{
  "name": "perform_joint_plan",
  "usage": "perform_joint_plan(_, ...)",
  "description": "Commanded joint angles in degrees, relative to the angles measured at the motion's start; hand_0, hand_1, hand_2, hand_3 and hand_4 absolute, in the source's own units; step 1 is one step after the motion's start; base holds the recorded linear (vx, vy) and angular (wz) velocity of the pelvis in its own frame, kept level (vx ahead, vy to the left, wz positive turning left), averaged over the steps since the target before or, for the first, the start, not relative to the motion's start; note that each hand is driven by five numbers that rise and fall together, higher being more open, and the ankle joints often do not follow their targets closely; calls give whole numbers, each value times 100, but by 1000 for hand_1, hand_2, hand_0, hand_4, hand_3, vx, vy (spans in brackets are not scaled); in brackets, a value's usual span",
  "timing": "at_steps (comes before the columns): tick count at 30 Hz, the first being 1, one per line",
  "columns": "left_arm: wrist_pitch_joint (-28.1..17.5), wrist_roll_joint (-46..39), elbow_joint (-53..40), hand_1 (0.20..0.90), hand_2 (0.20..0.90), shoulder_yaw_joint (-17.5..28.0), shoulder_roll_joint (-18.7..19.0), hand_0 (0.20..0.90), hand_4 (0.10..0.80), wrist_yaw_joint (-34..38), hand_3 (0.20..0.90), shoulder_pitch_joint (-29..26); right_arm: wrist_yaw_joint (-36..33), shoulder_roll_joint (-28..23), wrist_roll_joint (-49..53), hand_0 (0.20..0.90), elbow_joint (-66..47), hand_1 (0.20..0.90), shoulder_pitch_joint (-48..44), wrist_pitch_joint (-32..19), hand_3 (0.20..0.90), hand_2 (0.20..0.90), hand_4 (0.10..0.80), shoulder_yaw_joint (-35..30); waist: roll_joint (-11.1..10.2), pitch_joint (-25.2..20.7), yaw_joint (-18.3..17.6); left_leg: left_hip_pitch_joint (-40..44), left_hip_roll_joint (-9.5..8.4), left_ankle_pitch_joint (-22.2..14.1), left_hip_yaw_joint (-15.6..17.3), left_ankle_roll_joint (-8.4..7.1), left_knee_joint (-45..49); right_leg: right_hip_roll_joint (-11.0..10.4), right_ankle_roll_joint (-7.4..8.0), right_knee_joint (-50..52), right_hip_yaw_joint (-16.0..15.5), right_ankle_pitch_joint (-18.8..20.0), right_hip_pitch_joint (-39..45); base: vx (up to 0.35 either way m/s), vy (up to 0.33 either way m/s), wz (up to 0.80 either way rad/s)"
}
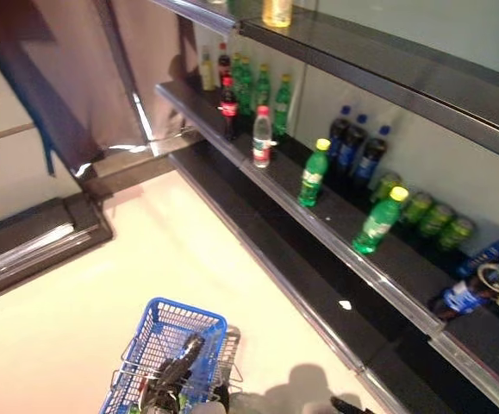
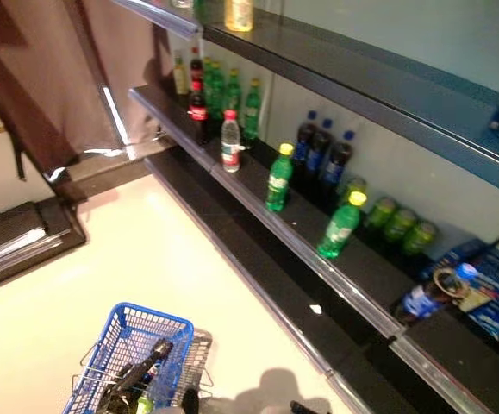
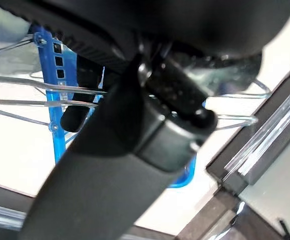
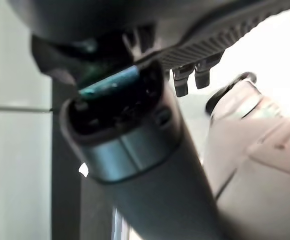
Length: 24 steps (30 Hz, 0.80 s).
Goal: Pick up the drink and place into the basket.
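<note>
A blue plastic basket (image 1: pixel 199 322) with wire handles hangs low at the view's bottom left, above the pale floor. My left hand (image 1: pixel 178 365) is over it, fingers (image 3: pixel 76 114) curled round the wire handles (image 3: pixel 44 92). Drinks stand on the dark shelf (image 1: pixel 335 237) to the right: a cola bottle (image 1: pixel 228 108), a clear red-capped bottle (image 1: pixel 262 136) and two green yellow-capped bottles (image 1: pixel 314 172) (image 1: pixel 378 220) along the front edge. My right hand (image 4: pixel 150 145) hangs low, well short of the shelf, holding nothing; only a dark tip of it (image 1: pixel 348 404) shows in the eye views.
Further back on the shelf are dark blue-capped bottles (image 1: pixel 352 147), green cans (image 1: pixel 430 216) and more green bottles (image 1: pixel 262 86). A blue-labelled bottle (image 1: pixel 469 295) lies at the right end. An upper shelf (image 1: pixel 387 65) overhangs. The dark bottom shelf of another unit lies left.
</note>
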Motion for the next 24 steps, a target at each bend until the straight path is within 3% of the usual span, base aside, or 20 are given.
perform_joint_plan(1,-710,81,-786,300,300,-288,579,300,100,-562,200,80,-132,20,65,900,-43,900,160,-160,900,900,800,105,208,-85,-114,112,-285,-545,-160,335,363,973,388,-770,537,1088,-626,209,135,39)
perform_joint_plan(3,-694,47,-787,300,300,-295,588,300,100,-564,200,54,-117,19,61,900,-17,900,177,-187,900,900,800,121,155,-116,-140,126,-376,-569,-191,351,375,1079,377,-1072,510,1096,-659,227,100,64)
perform_joint_plan(5,-654,36,-816,300,300,-229,534,300,100,-532,200,23,-120,2,62,900,85,900,165,-173,900,900,800,149,15,-126,-218,357,-577,-770,-158,385,373,1047,414,-1934,155,1265,-775,449,112,81)
perform_joint_plan(7,-703,-7,-697,300,300,-286,482,300,100,-558,200,-32,-26,-54,154,900,313,900,152,-207,900,900,800,122,-64,-159,-394,601,-758,-925,-301,382,289,1371,384,-2726,256,1435,-1030,529,98,28)
perform_joint_plan(8,-722,-38,-554,300,300,-379,448,300,100,-642,200,-89,46,-104,332,900,473,900,178,-247,900,900,800,87,-73,-183,-544,856,-879,-1045,-624,379,193,1583,366,-3157,265,1741,-1252,614,116,33)
perform_joint_plan(9,-692,-43,-471,300,300,-426,416,300,100,-698,200,-132,71,-123,517,900,545,900,225,-240,900,900,800,42,-108,-224,-644,1108,-983,-1175,-893,382,118,1611,390,-3464,96,2130,-1510,614,111,47)
perform_joint_plan(11,-674,-12,-377,300,300,-368,310,300,100,-834,200,-133,-4,-89,594,900,609,900,274,-200,900,900,800,-77,-110,-254,-749,1473,-1047,-1473,-1114,399,170,1627,378,-3706,-302,2416,-1768,602,77,94)
perform_joint_plan(13,-681,7,-340,300,300,-344,257,300,100,-903,200,-134,-38,-74,585,900,662,900,279,-190,900,900,800,-117,-105,-282,-772,1556,-1085,-1616,-1203,449,279,1629,322,-3621,-338,2369,-1772,477,23,73)
perform_joint_plan(14,-667,17,-311,300,300,-316,204,300,100,-945,200,-140,-34,-76,580,900,723,900,285,-167,900,900,800,-172,-81,-372,-771,1591,-1142,-1604,-1246,475,496,1637,198,-3543,-354,2225,-1665,499,-6,7)
perform_joint_plan(17,-591,-82,-309,300,300,-192,107,300,100,-766,200,-147,-232,-18,558,900,666,900,267,-79,900,900,800,-166,99,-575,-863,1651,-948,-696,-907,60,1391,1721,-39,-3120,-549,1718,-1495,400,-25,-10)
perform_joint_plan(18,-630,-210,-296,300,300,-185,95,300,100,-849,200,-149,-222,-6,564,900,587,900,267,-168,900,900,800,-85,47,-602,-889,1443,-928,46,-628,-240,2273,1644,-132,-3135,-558,1577,-1257,299,-45,12)
perform_joint_plan(19,-663,-237,-282,300,300,-192,90,300,100,-900,200,-154,-196,-10,558,900,566,900,272,-220,900,900,800,-52,36,-596,-875,1314,-928,179,-554,-307,2494,1631,-155,-3156,-555,1554,-1175,400,-65,15)
perform_joint_plan(20,-741,-300,-307,300,300,-243,71,300,100,-955,200,-175,-184,-35,460,900,415,900,281,-310,900,900,800,58,-64,-582,-831,926,-983,531,-277,-458,3189,1514,-205,-3252,-556,1513,-914,350,-55,8)
perform_joint_plan(22,-798,-354,-396,300,300,-262,34,300,100,-941,200,-172,-260,-72,305,900,172,900,286,-282,900,900,800,141,-183,-554,-740,398,-1010,574,-38,-483,3836,1408,-237,-3299,-492,1450,-692,374,-41,-7)
perform_joint_plan(23,-827,-457,-503,300,300,-266,34,300,100,-899,200,-177,-278,-135,277,900,33,900,251,-236,900,900,800,219,-214,-468,-587,-76,-888,402,84,-418,3924,1407,-245,-3287,-367,1347,-514,316,-2,-24)
perform_joint_plan(24,-839,-508,-536,300,300,-272,43,300,100,-894,200,-182,-270,-152,278,900,5,900,234,-236,900,900,800,239,-257,-461,-558,-190,-892,402,98,-398,3897,1372,-242,-3288,-325,1332,-494,347,27,-40)
